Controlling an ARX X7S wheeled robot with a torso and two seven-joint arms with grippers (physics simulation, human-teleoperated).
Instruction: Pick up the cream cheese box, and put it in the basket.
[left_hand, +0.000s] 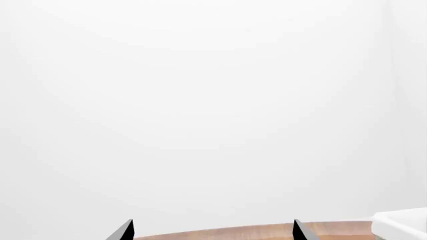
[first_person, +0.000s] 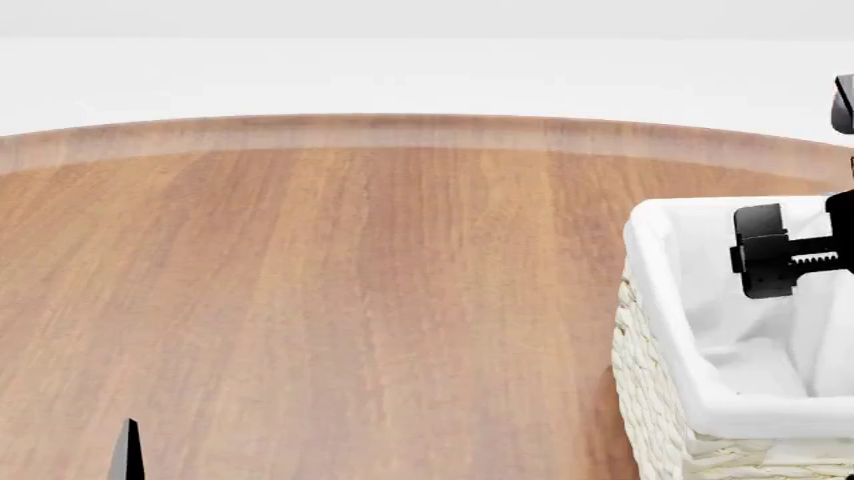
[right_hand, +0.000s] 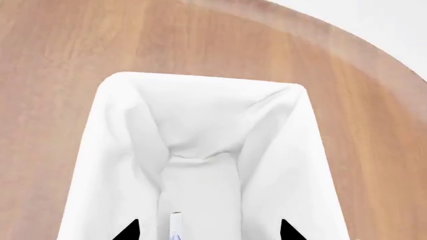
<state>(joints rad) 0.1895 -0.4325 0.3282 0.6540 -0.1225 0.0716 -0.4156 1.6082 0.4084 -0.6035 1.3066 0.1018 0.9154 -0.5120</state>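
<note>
Right gripper (right_hand: 208, 231) hangs directly over the basket (right_hand: 120, 150), fingertips spread wide apart with nothing between them. In the right wrist view a small white object with a trace of blue print, likely the cream cheese box (right_hand: 175, 226), lies on the cloth floor of the basket, just inside the left fingertip. Only a sliver shows; no brand or writing can be read.

Head view: basket (first_person: 667, 330) sits at 4 o'clock on the round wooden table (first_person: 334, 280), right arm's hardware above its open top. Box not visible from here.

Left gripper (left_hand: 212, 231) is parked off to the side, tips apart, empty, facing a blank white wall.

Judgement: box appears delivered and released. What is left is lifting the right arm clear.
</note>
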